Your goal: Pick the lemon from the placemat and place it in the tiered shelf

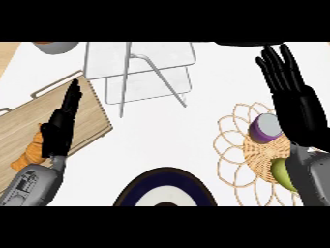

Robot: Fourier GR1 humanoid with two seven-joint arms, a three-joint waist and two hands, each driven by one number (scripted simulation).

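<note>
Lemon point(281, 173) sits on the near right part of the woven placemat point(233, 140), showing only as a yellow-green curve. Its right side is hidden behind the grey right forearm, so the full outline cannot be made out. Right hand point(299, 106) hangs above the placemat's far right side, palm flat, fingers point(278, 68) straight and slightly spread, holding nothing and not touching the lemon. Beside the palm, farther back on the mat, a purple item with a grey top point(266, 128) stands partly covered by the hand; what it is cannot be told. Tiered shelf point(142, 72) stands at the far centre of the white bench point(167, 135), with see-through panels and thin metal legs. It is well apart from the lemon, and its upper edge is cut off. Left hand point(56, 133) is over the wooden board point(17, 131) at the left, edge-on, fingers point(71, 101) straight and together, gripping nothing. It hides part of an orange-brown item point(30, 154) on the board, possibly a pastry. A dark-rimmed plate point(166, 191) at the near centre is cut by the lower edge. A grey bowl point(56, 47) at the far left and a dark shape point(246, 43) at the far right are only slivers.
</note>
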